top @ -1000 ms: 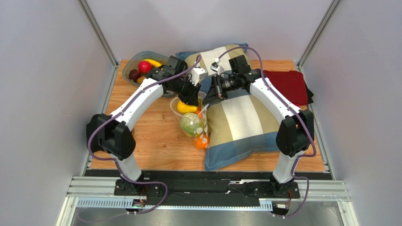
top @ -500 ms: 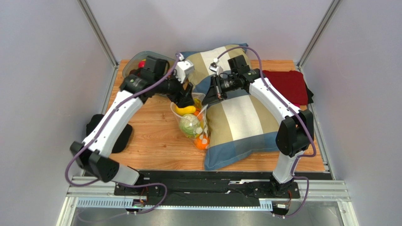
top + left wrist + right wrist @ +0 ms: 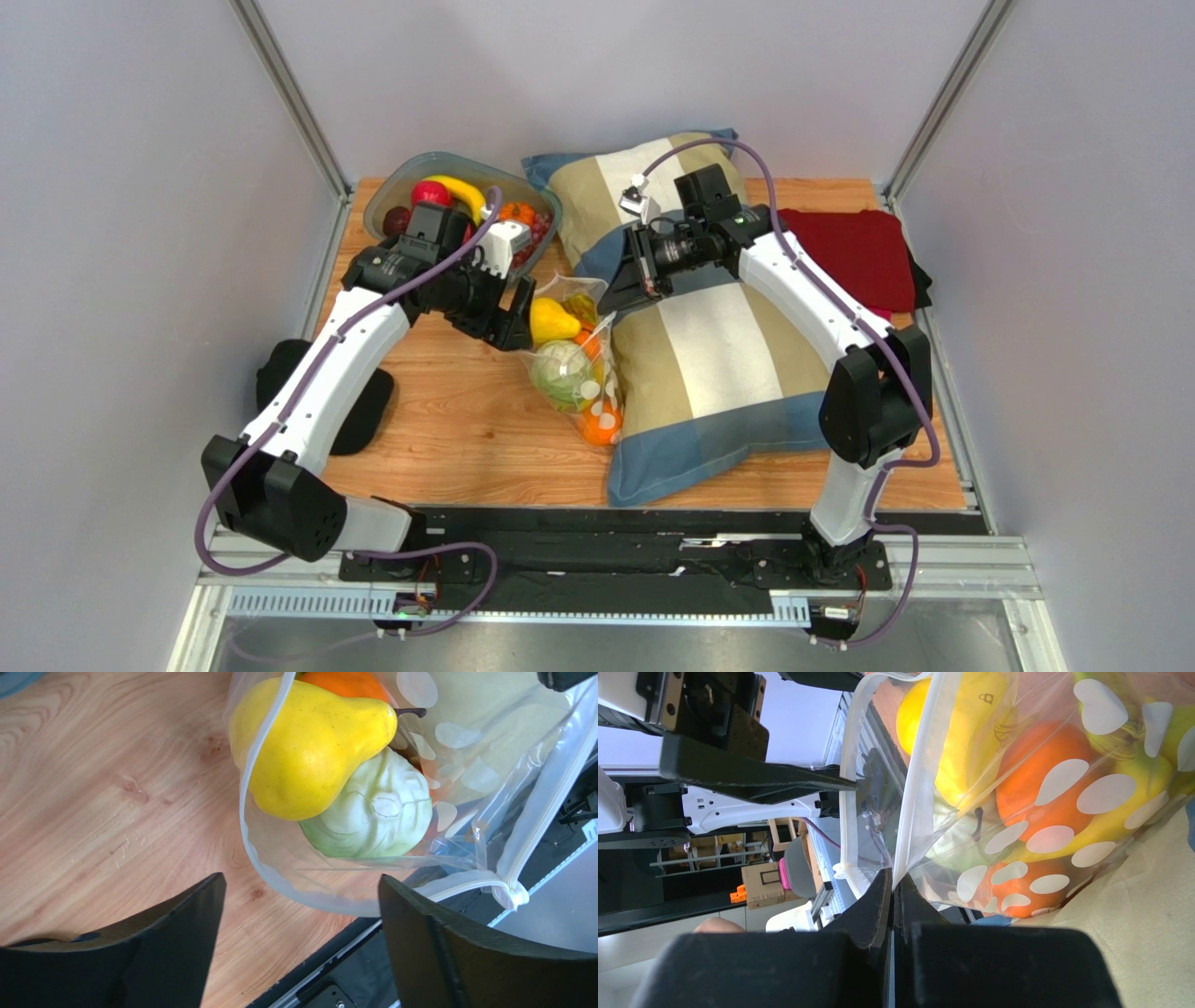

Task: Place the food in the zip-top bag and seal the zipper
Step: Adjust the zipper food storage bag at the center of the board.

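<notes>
While right jaws pinch the zipper [image 3: 913,805], left jaws stand wide open, empty, beside the bag [image 3: 302,890]

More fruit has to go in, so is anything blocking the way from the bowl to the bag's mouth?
Nothing visible lies between the bowl and the bag. The right pincer holds the mouth open, but a yellow pear crowds it.
</notes>
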Controlling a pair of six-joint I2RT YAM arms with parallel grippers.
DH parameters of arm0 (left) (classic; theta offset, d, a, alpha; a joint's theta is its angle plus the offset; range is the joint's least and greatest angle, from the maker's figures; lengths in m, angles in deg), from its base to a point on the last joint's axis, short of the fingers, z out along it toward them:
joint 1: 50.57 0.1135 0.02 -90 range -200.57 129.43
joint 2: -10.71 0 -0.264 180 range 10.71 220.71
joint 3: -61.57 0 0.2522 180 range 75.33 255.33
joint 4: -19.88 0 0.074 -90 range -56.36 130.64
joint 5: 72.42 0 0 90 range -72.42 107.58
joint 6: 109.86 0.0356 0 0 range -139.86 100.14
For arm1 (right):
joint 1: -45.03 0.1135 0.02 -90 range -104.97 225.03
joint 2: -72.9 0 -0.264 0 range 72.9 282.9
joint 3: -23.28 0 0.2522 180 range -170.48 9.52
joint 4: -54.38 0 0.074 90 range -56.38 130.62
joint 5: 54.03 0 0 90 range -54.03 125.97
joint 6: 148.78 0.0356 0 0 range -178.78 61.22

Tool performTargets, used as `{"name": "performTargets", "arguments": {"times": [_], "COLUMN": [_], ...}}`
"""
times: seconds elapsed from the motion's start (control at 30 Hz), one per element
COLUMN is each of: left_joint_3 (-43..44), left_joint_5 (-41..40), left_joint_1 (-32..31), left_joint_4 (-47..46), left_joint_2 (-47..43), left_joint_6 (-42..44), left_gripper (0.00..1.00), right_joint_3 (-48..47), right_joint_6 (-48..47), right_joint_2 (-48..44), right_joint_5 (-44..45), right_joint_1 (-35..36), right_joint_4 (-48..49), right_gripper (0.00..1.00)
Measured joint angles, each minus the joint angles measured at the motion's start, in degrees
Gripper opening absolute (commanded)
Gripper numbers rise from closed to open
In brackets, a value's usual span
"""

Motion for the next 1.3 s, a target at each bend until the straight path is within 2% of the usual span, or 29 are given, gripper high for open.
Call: {"name": "performTargets", "arguments": {"times": [0.23,0.27,0.33,0.37,0.5,0.77,0.93,0.97,1.0,1.03,1.13,1.23,1.3], "left_joint_3": [-0.5,-0.8,-1.9,-2.3,-1.9,4.8,2.1,0.9,-0.2,-1.2,-2.3,-2.3,-2.0], "left_joint_5": [0.6,1.1,2.8,3.8,7.8,14.6,15.7,16.2,16.5,16.7,16.8,18.1,17.9], "left_joint_1": [0.0,0.0,0.1,0.1,0.1,-1.0,-7.3,-7.6,-7.6,-7.6,-7.0,-4.7,-2.8], "left_joint_4": [-0.2,-0.5,-1.0,-1.1,-0.4,2.5,0.0,-0.3,-0.5,-0.6,-1.2,-1.4,-0.9], "left_joint_2": [0.1,-0.2,-1.6,-2.4,-3.8,-4.9,-8.7,-8.8,-8.7,-8.3,-7.3,-8.6,-10.4], "left_joint_6": [-1.6,-1.7,-2.1,-1.9,-1.2,-0.3,-2.0,-2.5,-3.0,-3.2,-2.9,1.1,7.0], "left_gripper": [0.44,0.29,0.17,0.00,0.00,0.00,0.00,0.05,0.17,0.43,0.76,0.87,0.87], "right_joint_3": [0.0,0.0,0.0,0.0,-0.1,-5.2,-7.0,-7.9,-8.8,-9.6,-11.1,-12.2,-13.4], "right_joint_6": [-0.5,-0.5,-0.7,-0.7,-1.1,-5.9,-11.9,-13.2,-14.8,-16.9,-24.5,-30.7,-33.8], "right_joint_2": [0.0,0.0,0.0,0.0,0.0,0.0,1.2,2.2,3.4,4.6,8.0,9.8,10.4], "right_joint_5": [0.0,0.0,0.0,0.0,-0.4,0.2,0.3,0.2,0.0,0.0,-0.3,-0.3,-0.4], "right_joint_1": [0.5,0.7,0.7,0.8,1.1,3.3,4.9,5.1,5.2,5.4,5.4,5.4,5.3], "right_joint_4": [0.0,0.0,0.0,0.0,-0.2,-4.3,-7.6,-8.9,-10.0,-11.1,-15.4,-19.3,-21.0], "right_gripper": [0.00,0.00,0.00,0.00,0.00,0.00,0.00,0.00,0.00,0.00,0.00,0.00,0.00]}}
